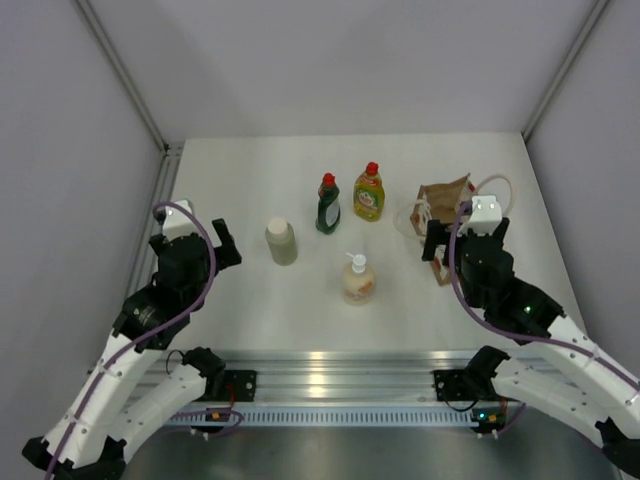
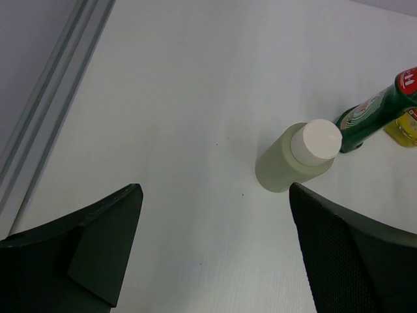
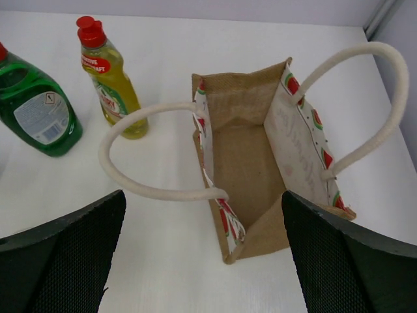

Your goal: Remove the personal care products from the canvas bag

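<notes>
Canvas bag (image 3: 251, 163) stands bare inside at far right, with the green bottle (image 1: 328, 205), yellow bottle (image 1: 369, 193), cream cylinder (image 1: 281, 242) and pump bottle (image 1: 358, 280) all out to its left, so unloading looks done; the right gripper (image 3: 202, 254) above it and the left gripper (image 2: 215, 248), both wide open, probably need only retreat.
</notes>
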Robot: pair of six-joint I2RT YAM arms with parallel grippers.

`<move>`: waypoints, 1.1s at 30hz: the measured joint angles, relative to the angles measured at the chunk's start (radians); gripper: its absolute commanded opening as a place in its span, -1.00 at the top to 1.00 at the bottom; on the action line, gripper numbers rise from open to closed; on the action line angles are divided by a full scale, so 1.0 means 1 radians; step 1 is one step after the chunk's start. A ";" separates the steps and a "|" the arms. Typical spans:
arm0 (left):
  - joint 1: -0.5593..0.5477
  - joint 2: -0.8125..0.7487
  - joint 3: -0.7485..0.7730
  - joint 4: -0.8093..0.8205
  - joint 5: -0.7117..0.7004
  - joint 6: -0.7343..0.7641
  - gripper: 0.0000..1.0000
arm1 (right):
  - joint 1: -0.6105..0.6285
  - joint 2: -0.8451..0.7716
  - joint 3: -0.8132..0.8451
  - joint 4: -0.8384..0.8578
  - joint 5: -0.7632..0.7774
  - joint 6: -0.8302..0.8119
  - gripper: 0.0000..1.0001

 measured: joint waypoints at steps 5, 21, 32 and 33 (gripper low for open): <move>0.008 -0.037 -0.030 0.016 -0.037 0.000 -0.96 | 0.000 -0.062 0.055 -0.129 0.055 0.040 -0.99; 0.014 -0.127 -0.095 0.018 -0.070 0.026 -0.97 | 0.000 -0.294 0.055 -0.298 0.114 0.065 -0.99; 0.014 -0.127 -0.114 0.027 0.009 0.055 -0.97 | 0.000 -0.320 0.031 -0.324 0.117 0.075 -0.99; 0.014 -0.127 -0.114 0.031 0.011 0.055 -0.97 | 0.000 -0.320 0.031 -0.324 0.119 0.076 -0.99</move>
